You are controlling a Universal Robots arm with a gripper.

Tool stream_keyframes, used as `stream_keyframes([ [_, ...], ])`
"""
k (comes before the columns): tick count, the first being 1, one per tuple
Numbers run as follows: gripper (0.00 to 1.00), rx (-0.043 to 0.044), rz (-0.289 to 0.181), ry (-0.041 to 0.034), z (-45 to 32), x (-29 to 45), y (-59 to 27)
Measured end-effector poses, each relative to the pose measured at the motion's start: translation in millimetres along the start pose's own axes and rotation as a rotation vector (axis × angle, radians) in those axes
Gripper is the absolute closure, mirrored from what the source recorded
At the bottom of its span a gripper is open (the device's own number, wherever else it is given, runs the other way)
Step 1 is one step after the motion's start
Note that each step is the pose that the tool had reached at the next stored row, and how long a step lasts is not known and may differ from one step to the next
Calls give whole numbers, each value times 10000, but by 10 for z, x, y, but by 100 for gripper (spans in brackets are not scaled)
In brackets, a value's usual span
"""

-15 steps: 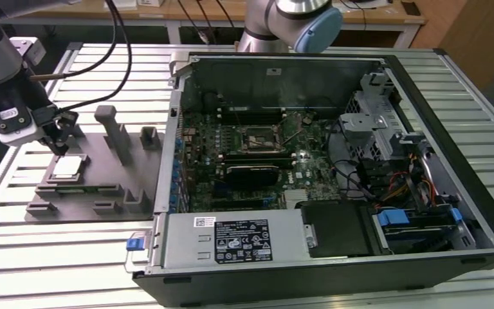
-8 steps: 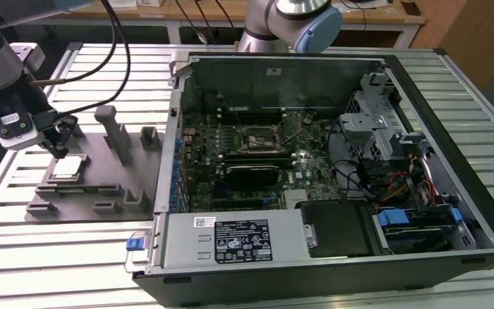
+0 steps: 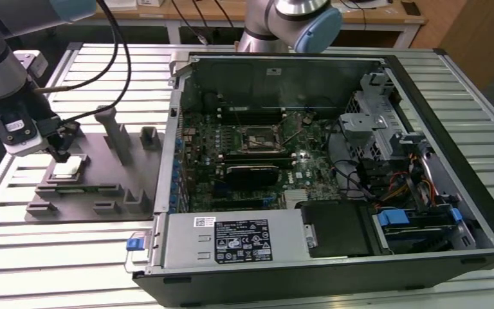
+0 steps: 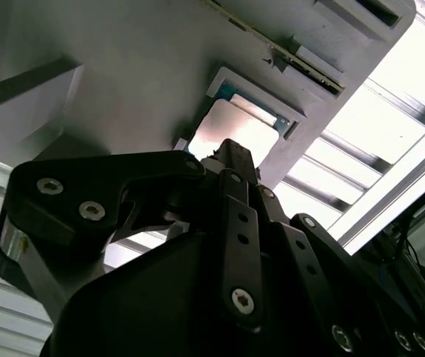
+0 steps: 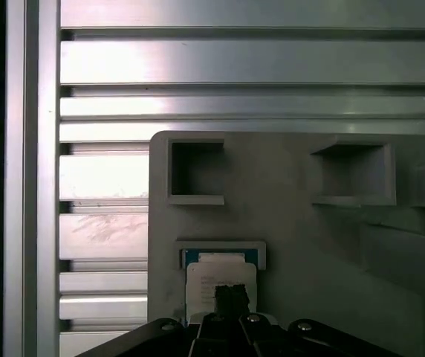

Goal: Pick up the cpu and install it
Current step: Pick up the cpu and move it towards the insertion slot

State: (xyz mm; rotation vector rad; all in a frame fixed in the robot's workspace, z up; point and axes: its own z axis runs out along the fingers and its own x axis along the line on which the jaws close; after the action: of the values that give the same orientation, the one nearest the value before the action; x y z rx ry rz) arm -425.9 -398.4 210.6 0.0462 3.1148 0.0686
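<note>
- At 9 o'clock in the exterior view: end effector [image 3: 61,155] pointing down, just over cpu [image 3: 69,167]; shut; nothing gripped.
- Cpu flat in a square recess toward the 9 o'clock side of grey fixture [image 3: 101,188]; in both wrist views, end effector [image 4: 231,152] [image 5: 231,297] over the pale top of cpu [image 4: 236,128] [image 5: 211,269], contact unclear.
- Fixture on slatted metal counter [image 3: 58,257], just beside case, at its 9 o'clock.
- From centre to 3 o'clock: open case [image 3: 333,283] on its side; socket [image 3: 258,136] near its middle, well apart from cpu.
</note>
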Motion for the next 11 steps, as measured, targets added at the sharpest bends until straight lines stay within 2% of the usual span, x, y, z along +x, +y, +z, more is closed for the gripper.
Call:
stream_keyframes([
  [7, 89, -2, -36, -1, 102, 17, -5],
  [11, 89, -1, -41, 1, 107, 18, -5],
])
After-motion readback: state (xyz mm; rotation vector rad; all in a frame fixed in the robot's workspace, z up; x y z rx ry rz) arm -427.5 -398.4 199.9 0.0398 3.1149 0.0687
